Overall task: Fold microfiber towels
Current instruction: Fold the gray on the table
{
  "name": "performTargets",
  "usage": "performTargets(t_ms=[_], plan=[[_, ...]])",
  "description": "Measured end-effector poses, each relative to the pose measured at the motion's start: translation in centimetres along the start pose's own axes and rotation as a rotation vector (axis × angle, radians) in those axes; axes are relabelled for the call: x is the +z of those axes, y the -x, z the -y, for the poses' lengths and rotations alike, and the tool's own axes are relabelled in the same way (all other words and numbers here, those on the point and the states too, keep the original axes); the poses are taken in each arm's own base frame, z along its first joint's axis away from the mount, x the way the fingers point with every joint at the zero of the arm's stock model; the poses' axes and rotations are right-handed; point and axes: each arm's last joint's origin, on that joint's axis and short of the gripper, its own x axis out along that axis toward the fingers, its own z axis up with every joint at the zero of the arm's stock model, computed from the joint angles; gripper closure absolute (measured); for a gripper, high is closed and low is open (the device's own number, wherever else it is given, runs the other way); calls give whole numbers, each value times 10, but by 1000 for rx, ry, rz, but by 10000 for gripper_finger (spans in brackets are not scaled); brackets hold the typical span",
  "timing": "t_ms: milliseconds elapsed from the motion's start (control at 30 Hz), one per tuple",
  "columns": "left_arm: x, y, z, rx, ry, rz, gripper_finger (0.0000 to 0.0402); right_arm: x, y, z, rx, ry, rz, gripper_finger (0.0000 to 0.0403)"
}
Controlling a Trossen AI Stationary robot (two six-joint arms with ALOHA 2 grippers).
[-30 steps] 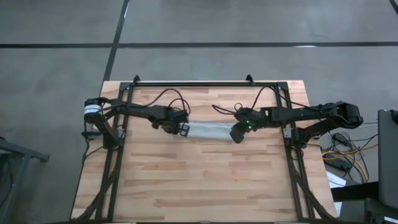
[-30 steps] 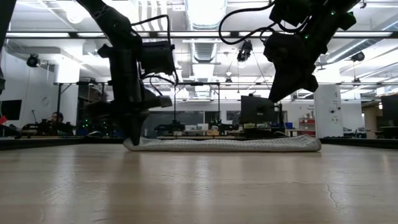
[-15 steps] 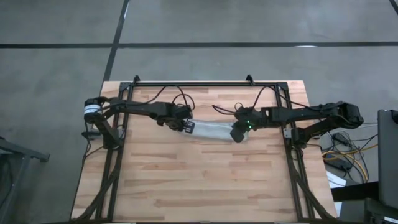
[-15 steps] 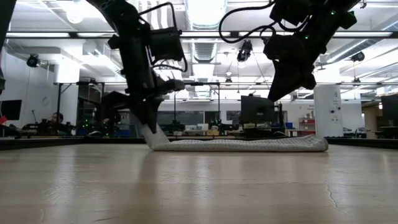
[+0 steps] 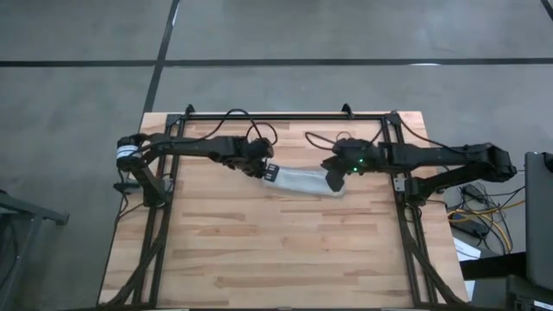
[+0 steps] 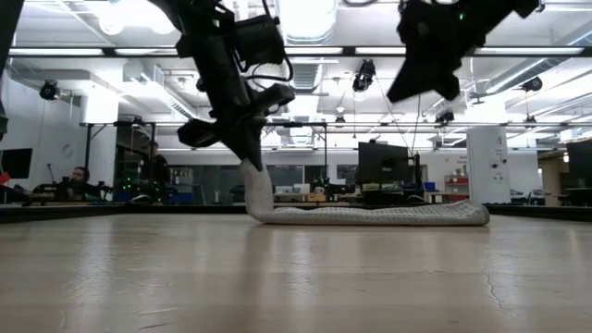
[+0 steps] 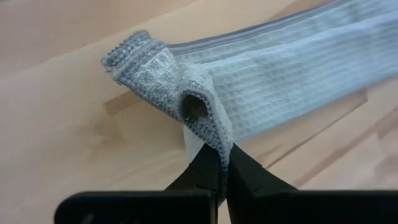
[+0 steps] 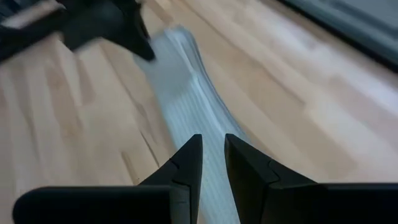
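one light grey-blue towel (image 5: 302,182) is lying as a long folded strip on the wooden bench (image 5: 276,259), in the half of the bench nearer the black rail (image 5: 268,116) along its far edge. the left pincer (image 5: 270,172) is pinching one end of the towel tight between its fingers (image 7: 208,171) and holding that end off the bench; in the low view the end is rising steeply under the pincer (image 6: 248,159) while the rest of the strip (image 6: 370,215) is lying flat on the wood. in the left wrist view the gripped end (image 7: 168,81) is curling over itself into a small loop, showing a darker stitched hem.

the right pincer (image 5: 335,180) is hanging above the other end of the towel, clear of the cloth in the low view (image 6: 416,88). its fingers (image 8: 186,165) are standing narrowly apart with nothing between them, and the strip (image 8: 186,93) is running away below them toward the left pincer (image 8: 134,40).

both arms are reaching in from the side frames of the bench, with loose black cables (image 5: 242,121) looping near the rail. nothing is lying between the towel and the near edge of the bench. beyond the bench, in the low view, a workroom with desks and monitors (image 6: 379,165) is showing, and a person (image 6: 81,178) is sitting well behind the towel.
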Motion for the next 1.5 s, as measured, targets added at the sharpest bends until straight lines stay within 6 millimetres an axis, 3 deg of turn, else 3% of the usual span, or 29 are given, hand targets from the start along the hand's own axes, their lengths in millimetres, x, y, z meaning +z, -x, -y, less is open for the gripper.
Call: performTargets(t_ms=[233,400,833,1167,1500], plan=[[7,4,11,-106,-9,36,395,25,30,-7,61,62,128,335],[11,3,18,-184,-12,61,395,36,41,-10,78,92,172,335],[13,-8,24,-231,-22,49,395,40,42,-12,80,117,183,335],[29,-9,48,-297,-118,90,395,40,42,-12,80,118,182,335],[41,-31,72,-353,-194,32,394,40,42,-12,79,125,181,335]])
